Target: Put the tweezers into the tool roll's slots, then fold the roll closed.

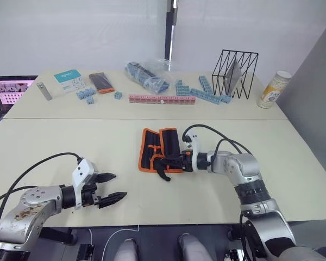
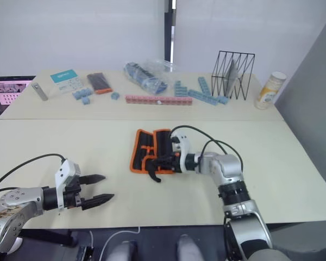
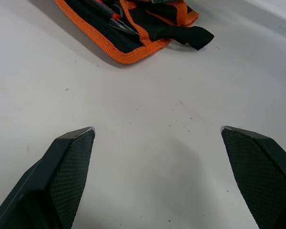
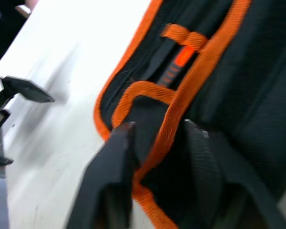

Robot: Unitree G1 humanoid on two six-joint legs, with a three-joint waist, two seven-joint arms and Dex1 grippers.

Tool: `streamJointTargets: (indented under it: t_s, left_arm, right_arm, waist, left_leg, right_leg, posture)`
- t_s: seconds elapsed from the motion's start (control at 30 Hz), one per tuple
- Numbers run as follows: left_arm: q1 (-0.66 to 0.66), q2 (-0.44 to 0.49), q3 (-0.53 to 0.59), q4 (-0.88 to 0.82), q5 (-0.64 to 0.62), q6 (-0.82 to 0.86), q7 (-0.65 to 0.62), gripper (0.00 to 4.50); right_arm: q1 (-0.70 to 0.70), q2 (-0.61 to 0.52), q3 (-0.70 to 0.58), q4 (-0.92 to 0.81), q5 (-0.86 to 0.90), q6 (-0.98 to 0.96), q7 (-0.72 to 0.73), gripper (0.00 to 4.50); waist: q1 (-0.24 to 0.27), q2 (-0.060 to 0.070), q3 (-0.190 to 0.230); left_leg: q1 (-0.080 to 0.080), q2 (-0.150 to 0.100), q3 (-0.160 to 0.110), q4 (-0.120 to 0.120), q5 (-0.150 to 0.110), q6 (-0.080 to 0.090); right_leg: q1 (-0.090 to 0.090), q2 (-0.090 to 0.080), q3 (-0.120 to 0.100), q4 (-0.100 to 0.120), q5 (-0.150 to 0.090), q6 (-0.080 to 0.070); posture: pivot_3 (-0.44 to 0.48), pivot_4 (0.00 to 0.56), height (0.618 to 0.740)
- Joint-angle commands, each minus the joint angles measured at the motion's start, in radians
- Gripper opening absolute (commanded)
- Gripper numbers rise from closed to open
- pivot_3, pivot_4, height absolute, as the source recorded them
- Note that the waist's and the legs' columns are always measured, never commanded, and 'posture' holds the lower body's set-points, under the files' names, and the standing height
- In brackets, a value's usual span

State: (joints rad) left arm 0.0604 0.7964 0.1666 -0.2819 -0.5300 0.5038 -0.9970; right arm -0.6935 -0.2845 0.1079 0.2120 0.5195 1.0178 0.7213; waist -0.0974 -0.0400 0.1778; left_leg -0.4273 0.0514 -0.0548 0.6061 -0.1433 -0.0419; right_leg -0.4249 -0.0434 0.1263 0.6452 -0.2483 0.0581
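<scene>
Right gripper (image 1: 167, 162), fingers closed on the orange-trimmed edge of the tool roll (image 1: 158, 149); left gripper (image 1: 113, 188) wide open, empty, well apart.

One tool roll (image 1: 158, 149). One wire rack (image 1: 234, 73). One bottle (image 1: 273, 89). One pink strip (image 1: 161, 99). One plastic bag (image 1: 148, 75). One card (image 1: 68, 79). Two grippers: left (image 1: 110, 188), right (image 1: 168, 163). Loose blue blocks, too small to count.
</scene>
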Motion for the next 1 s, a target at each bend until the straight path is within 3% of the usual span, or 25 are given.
streamJointTargets:
  t_s: [0.03,0.13,0.3,0.5,0.73,0.9,1.0]
  left_arm:
    - [0.004,0.000,0.031,-0.033,-0.009,-0.017,0.004,4.50]
    - [-0.019,-0.023,0.056,-0.035,-0.053,0.001,0.016,4.50]
    - [-0.047,-0.051,0.094,-0.052,-0.129,0.041,0.036,4.50]
    - [-0.079,-0.111,0.139,-0.048,-0.225,0.119,0.129,4.50]
    - [-0.117,-0.238,0.184,-0.068,-0.370,0.273,0.369,4.50]
    - [-0.199,-0.336,0.195,-0.086,-0.475,0.401,0.620,4.50]
    - [-0.226,-0.351,0.170,-0.060,-0.488,0.467,0.687,4.50]
  right_arm:
    - [-0.022,-0.019,-0.014,0.003,0.003,-0.046,0.052,3.36]
    - [-0.017,-0.047,-0.029,-0.048,0.036,-0.076,0.135,4.33]
    - [-0.026,-0.120,-0.084,-0.115,0.078,-0.149,0.255,4.42]
    - [-0.015,-0.197,0.028,-0.090,-0.082,-0.422,0.363,2.52]
    - [-0.006,-0.152,0.148,0.027,-0.266,-0.662,0.346,0.06]
    - [0.009,-0.132,0.181,0.116,-0.357,-0.762,0.315,0.02]
    - [0.023,-0.129,0.197,0.140,-0.399,-0.785,0.300,0.02]
  waist:
    - [0.000,0.000,0.000]
    - [0.003,0.000,0.000]
    - [0.003,0.000,0.000]
    - [0.000,0.000,0.000]
    - [0.001,0.000,0.000]
    - [0.015,-0.001,0.001]
    - [0.022,-0.001,0.001]
  left_leg:
    - [0.000,0.000,0.000,0.000,0.000,0.000]
    - [0.000,0.000,0.000,0.000,0.000,0.000]
    - [-0.002,0.000,0.000,0.001,0.000,0.000]
    - [-0.001,0.000,0.000,0.000,0.000,0.000]
    - [0.000,0.000,0.000,0.001,0.000,0.000]
    - [0.000,-0.001,-0.002,0.003,0.000,0.000]
    - [0.000,-0.002,-0.002,0.003,0.000,0.000]
  right_leg:
    - [0.000,0.000,0.000,0.000,0.000,0.000]
    - [0.000,0.000,0.000,0.000,0.000,0.000]
    - [-0.001,0.000,0.000,0.000,0.001,0.002]
    - [0.000,0.000,-0.001,0.000,0.002,0.004]
    - [0.000,0.000,0.000,0.000,0.004,0.007]
    - [0.002,0.000,0.000,0.000,0.006,0.010]
    - [0.002,0.000,0.000,0.000,0.006,0.010]
  posture:
    - [0.000,0.150,0.740]
    - [0.000,0.150,0.740]
    - [0.000,0.150,0.740]
    - [0.000,0.150,0.740]
    - [0.000,0.150,0.740]
    - [0.000,0.150,0.740]
    - [0.000,0.150,0.740]
